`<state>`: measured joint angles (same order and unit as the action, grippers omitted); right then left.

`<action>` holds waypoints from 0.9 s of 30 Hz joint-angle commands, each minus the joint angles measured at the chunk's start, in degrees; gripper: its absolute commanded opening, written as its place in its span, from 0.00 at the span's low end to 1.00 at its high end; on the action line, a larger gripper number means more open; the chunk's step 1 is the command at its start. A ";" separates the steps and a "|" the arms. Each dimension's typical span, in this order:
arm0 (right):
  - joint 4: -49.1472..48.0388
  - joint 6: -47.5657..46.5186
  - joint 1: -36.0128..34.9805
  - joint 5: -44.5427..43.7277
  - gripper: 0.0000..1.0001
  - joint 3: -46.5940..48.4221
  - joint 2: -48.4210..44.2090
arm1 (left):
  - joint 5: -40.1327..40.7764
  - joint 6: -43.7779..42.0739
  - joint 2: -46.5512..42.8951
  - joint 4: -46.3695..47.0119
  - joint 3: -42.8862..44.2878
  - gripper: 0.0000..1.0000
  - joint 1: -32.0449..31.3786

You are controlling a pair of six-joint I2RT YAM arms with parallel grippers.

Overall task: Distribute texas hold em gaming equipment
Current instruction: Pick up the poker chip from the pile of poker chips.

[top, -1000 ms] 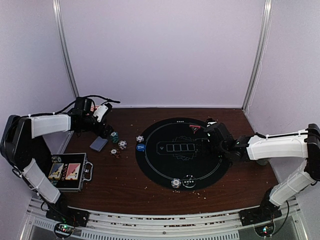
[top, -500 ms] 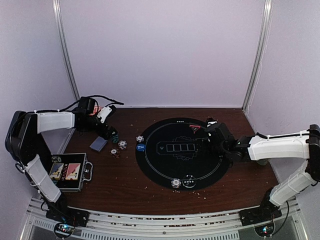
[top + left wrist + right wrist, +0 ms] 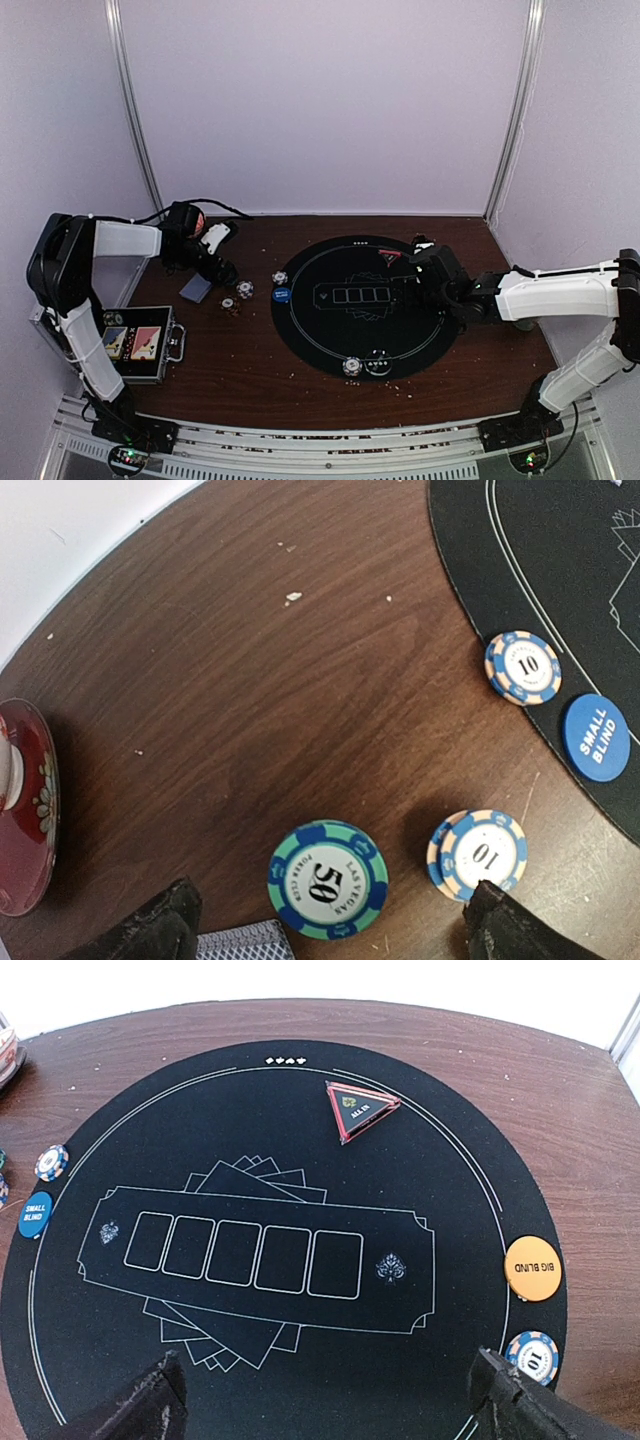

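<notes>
My left gripper (image 3: 222,270) is open and low over the wood at the far left. In the left wrist view its fingers (image 3: 150,930) straddle a teal 50 chip (image 3: 327,880), and the right fingertip is by a small stack of white-and-blue 10 chips (image 3: 480,853). A corner of the grey-blue cards (image 3: 245,945) shows beside the left finger; the cards (image 3: 197,289) lie on the wood. Another 10 chip (image 3: 523,667) and the blue small-blind button (image 3: 596,737) lie on the mat's edge. My right gripper (image 3: 325,1410) is open and empty above the black mat (image 3: 250,1360), which holds the red triangle (image 3: 360,1110), orange button (image 3: 533,1268) and a 10 chip (image 3: 531,1355).
A red bowl (image 3: 25,810) stands behind the left gripper near the back wall. The black case with two card packs (image 3: 135,345) lies at the near left. One chip stack sits on the mat's near edge. Crumbs dot the wood.
My left arm has swung its elbow inward, and its gripper has shifted slightly right and down over the teal chip. The right arm has not moved.
</notes>
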<state>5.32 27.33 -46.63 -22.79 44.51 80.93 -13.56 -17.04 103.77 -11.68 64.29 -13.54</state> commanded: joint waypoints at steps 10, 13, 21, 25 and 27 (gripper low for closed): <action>-0.57 -0.17 -0.58 -1.47 1.00 -0.56 -0.51 | 0.10 0.36 2.71 4.04 2.41 0.86 0.40; -0.57 -0.17 -0.57 -1.45 1.00 -0.50 -0.42 | -0.06 0.25 3.06 4.04 2.57 0.84 0.41; -0.57 -0.16 -0.65 -1.56 1.00 -0.51 -0.42 | -0.59 0.03 3.73 3.43 3.12 0.70 0.42; -0.54 -0.17 -0.70 -1.67 1.00 -0.53 -0.47 | -0.78 -0.01 3.81 3.34 3.15 0.65 0.38; -0.49 -0.16 -0.72 -1.71 1.00 -0.52 -0.45 | -0.77 0.01 3.88 3.25 3.21 0.64 0.36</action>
<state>5.32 27.33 -46.96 -23.00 44.51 80.93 -13.32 -16.99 106.96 -9.93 66.13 -13.54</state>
